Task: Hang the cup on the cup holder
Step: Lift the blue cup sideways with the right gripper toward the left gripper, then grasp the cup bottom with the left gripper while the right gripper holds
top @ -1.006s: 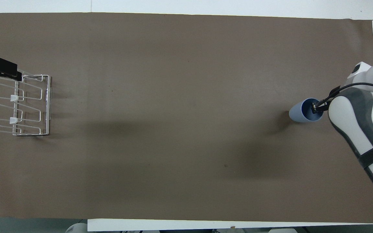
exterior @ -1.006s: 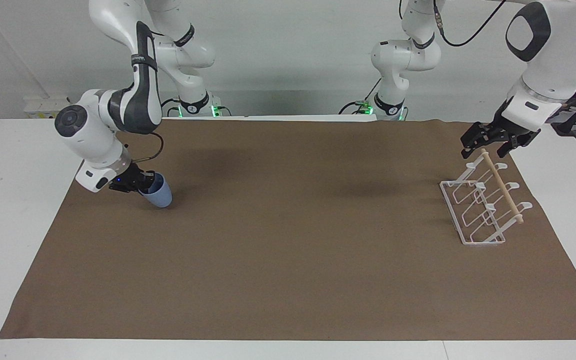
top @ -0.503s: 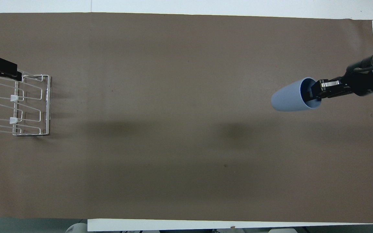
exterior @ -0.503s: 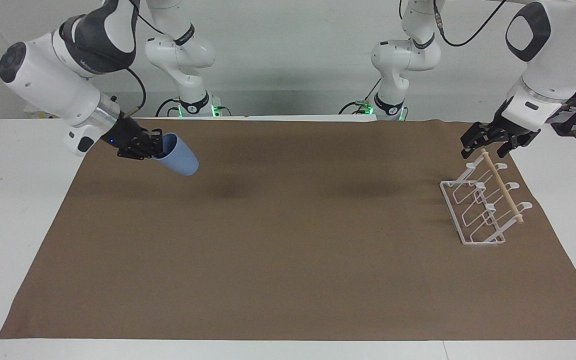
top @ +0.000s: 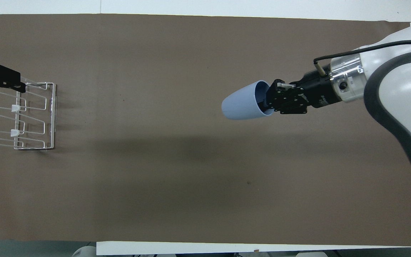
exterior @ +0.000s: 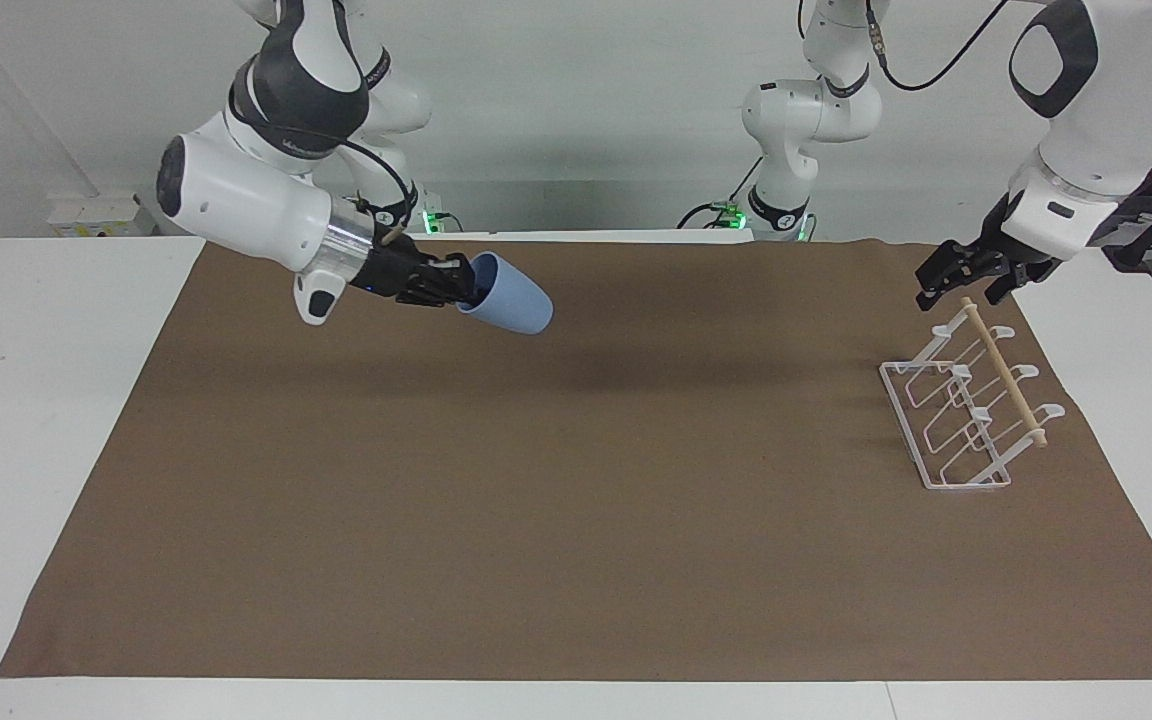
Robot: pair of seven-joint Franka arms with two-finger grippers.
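The right gripper (exterior: 464, 283) was up over the brown mat (exterior: 576, 480) on the desk (exterior: 26, 400). Its jaws pinched the rim of the blue cup (exterior: 508, 294), which lay sideways in the air. The left gripper (exterior: 966, 275) hung just over the cup holder (exterior: 966, 410) at the left arm's end; its jaws were wide open.

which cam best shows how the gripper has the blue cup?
Overhead view: the small light-blue plastic cup lies sideways, mouth toward the right gripper, one finger inside the rim. Facing view shows the cup lifted above the brown mat, rim partly hidden.

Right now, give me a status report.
Right tool grips cup by its rim, airborne over the mat. Left tool over cup holder. Nothing between.
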